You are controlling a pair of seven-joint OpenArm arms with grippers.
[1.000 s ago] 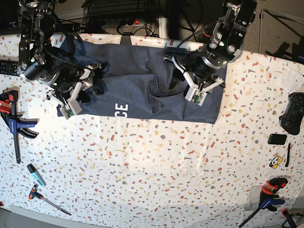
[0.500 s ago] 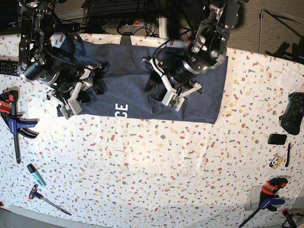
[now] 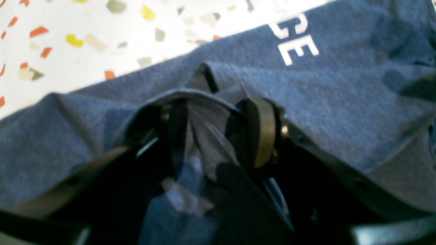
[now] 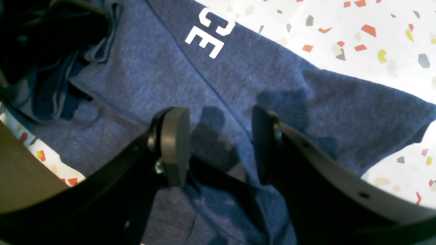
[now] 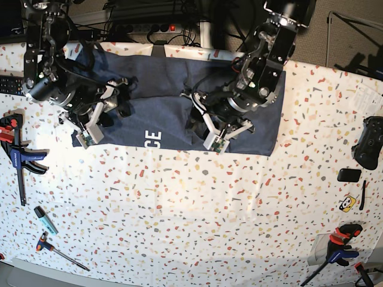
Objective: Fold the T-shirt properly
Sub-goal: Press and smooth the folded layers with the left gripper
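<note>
White terrazzo-pattern tabletop (image 5: 197, 221), flecked red, yellow, grey; bright, even light. Orange-blue bar clamp (image 5: 17, 156) at left edge; teal marker (image 5: 45, 219) and screwdriver (image 5: 60, 250) near front-left corner. Black game controller (image 5: 369, 142) at right edge, small black block (image 5: 349, 174) and yellow sticker (image 5: 347, 204) below it; second clamp (image 5: 335, 251) at front-right corner. Power strip (image 5: 143, 27), tangled cables behind far edge.

One navy T-shirt (image 5: 173, 107) lies on one speckled bench (image 5: 197, 227), flanked by two robot arms, each with one end effector, left (image 5: 216, 142) and right (image 5: 90, 133); around it sit two clamps, one screwdriver (image 5: 57, 250), one marker (image 5: 45, 219), one game controller (image 5: 369, 142)
</note>
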